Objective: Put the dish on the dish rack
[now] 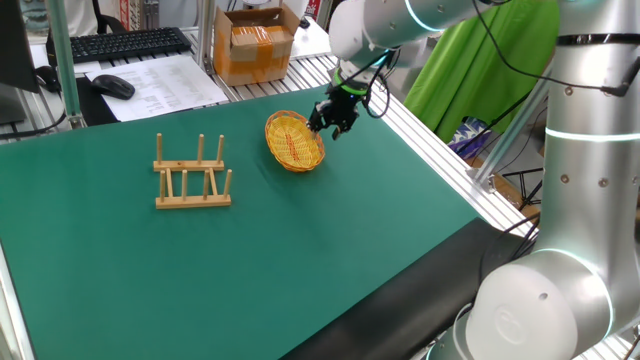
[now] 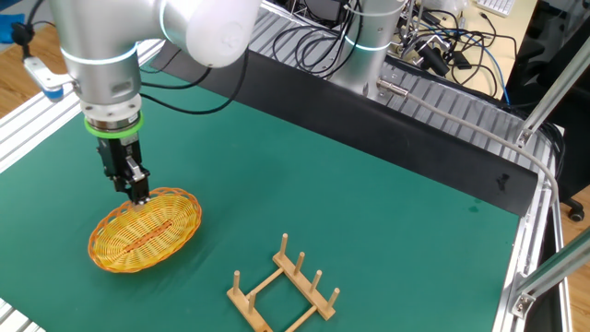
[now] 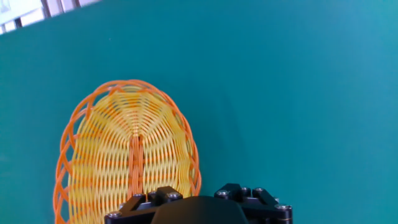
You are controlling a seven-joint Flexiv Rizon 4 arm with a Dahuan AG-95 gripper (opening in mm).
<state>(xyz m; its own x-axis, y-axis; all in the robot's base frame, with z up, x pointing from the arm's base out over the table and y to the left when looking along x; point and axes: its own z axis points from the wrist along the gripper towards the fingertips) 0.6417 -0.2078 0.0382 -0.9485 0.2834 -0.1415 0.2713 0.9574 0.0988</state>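
The dish (image 1: 292, 143) is a yellow-orange woven plate on the green mat, lying flat at the far right. It also shows in the other fixed view (image 2: 143, 232) and in the hand view (image 3: 127, 146). My gripper (image 1: 331, 122) is at the dish's far rim and partly open, also seen in the other fixed view (image 2: 139, 195). In the hand view one finger (image 3: 155, 196) lies over the weave and the other sits outside the rim. The fingertips are hidden. The dish rack (image 1: 193, 181) stands empty to the left, apart from the dish, and shows in the other fixed view (image 2: 284, 291).
A cardboard box (image 1: 255, 45), a keyboard (image 1: 125, 42) and a mouse (image 1: 113, 86) lie beyond the mat's far edge. An aluminium frame rail (image 1: 440, 150) runs along the mat's right side. Cables (image 2: 433, 51) lie behind the arm's base.
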